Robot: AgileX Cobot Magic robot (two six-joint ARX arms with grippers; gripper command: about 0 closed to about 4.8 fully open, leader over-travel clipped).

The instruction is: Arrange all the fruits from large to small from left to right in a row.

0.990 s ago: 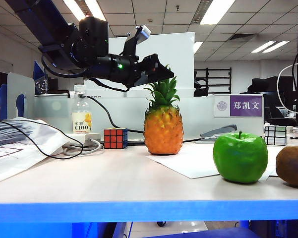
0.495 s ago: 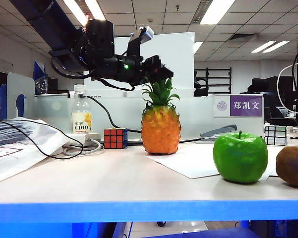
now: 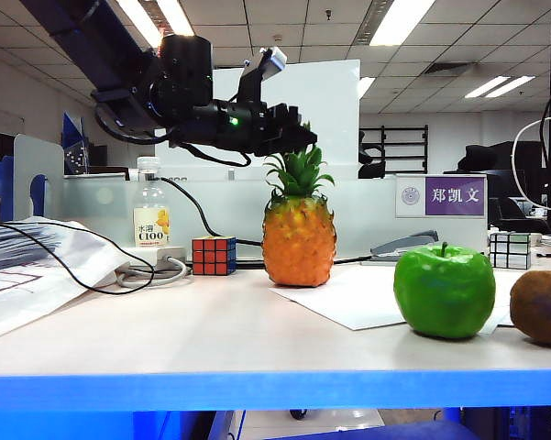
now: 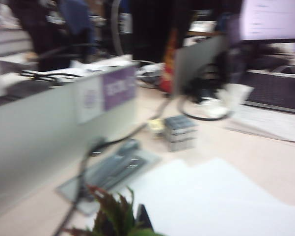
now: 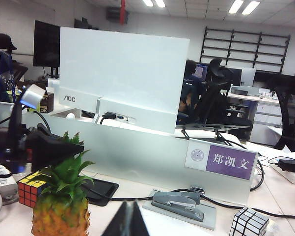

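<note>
We find pineapple (image 3: 298, 240), apple (image 3: 444, 293), kiwi (image 3: 541, 307) ordered along the bench (image 3: 165, 339); left gripper (image 3: 298, 139) clamps the pineapple's crown; right gripper's (image 5: 127, 219) shut and empty.

Bare table (image 3: 165, 330) front-left, Rubik's cube (image 3: 214, 256) and bottle (image 3: 151, 215) crowding pineapple's (image 3: 298, 241) left

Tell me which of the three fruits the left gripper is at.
The pineapple: the left gripper is shut on its green crown, at the back of the table. The green apple and brown kiwi sit untouched, nearer the front right.
</note>
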